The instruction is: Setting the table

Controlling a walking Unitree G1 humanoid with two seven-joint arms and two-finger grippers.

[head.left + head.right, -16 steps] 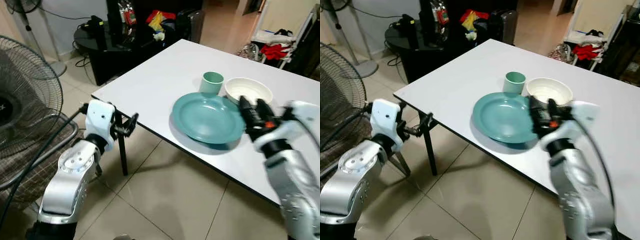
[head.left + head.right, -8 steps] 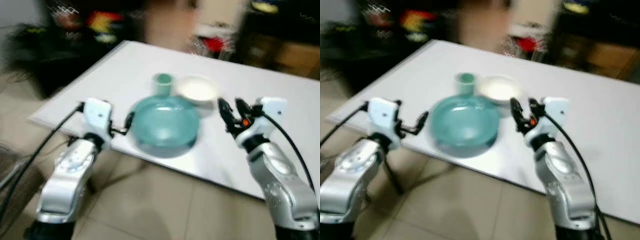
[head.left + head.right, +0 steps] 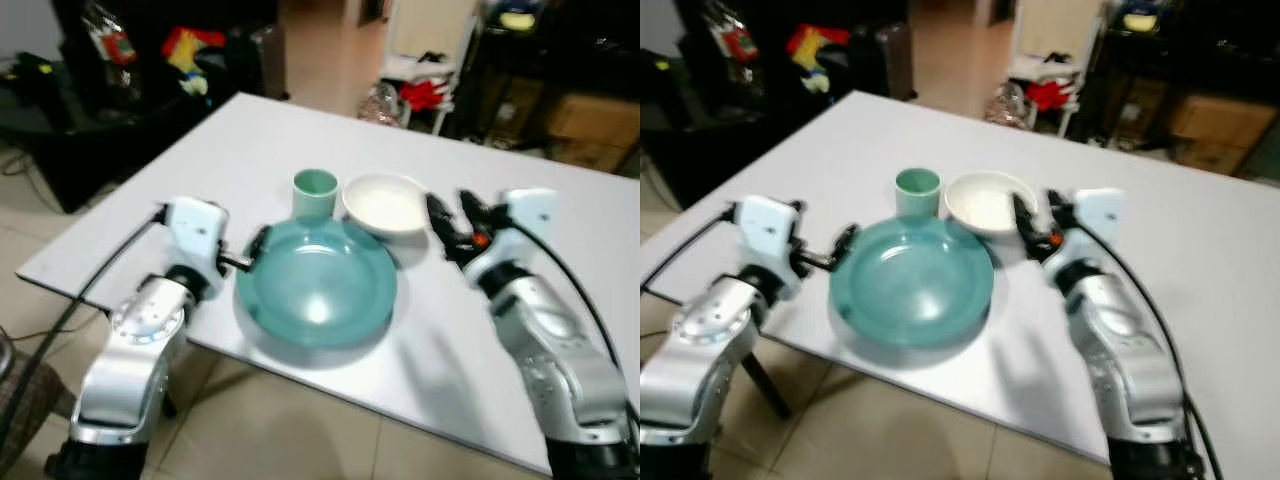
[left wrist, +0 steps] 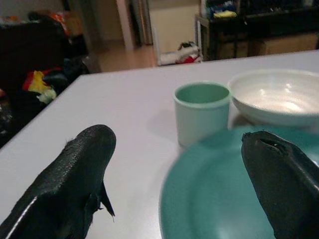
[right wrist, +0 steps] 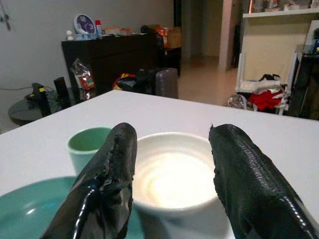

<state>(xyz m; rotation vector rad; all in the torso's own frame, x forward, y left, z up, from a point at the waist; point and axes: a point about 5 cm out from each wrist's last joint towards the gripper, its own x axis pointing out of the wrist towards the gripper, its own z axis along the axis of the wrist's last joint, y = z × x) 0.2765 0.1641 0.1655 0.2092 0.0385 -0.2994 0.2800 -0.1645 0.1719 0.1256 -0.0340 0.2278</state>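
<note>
The plate is lying near the surface edge, the cup and bowl standing just beyond it. Left gripper is flanking the plate rim, spread; right gripper is framing the bowl, spread. Both look rigid, glossy, breakable: grip at rims.

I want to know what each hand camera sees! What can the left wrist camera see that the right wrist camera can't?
The left wrist view has the open left gripper at the teal plate's rim, the plate looming large. The right wrist view has the open right gripper facing the white bowl, with a dark cabinet behind. Both share the green cup, bowl, plate and white table.
</note>
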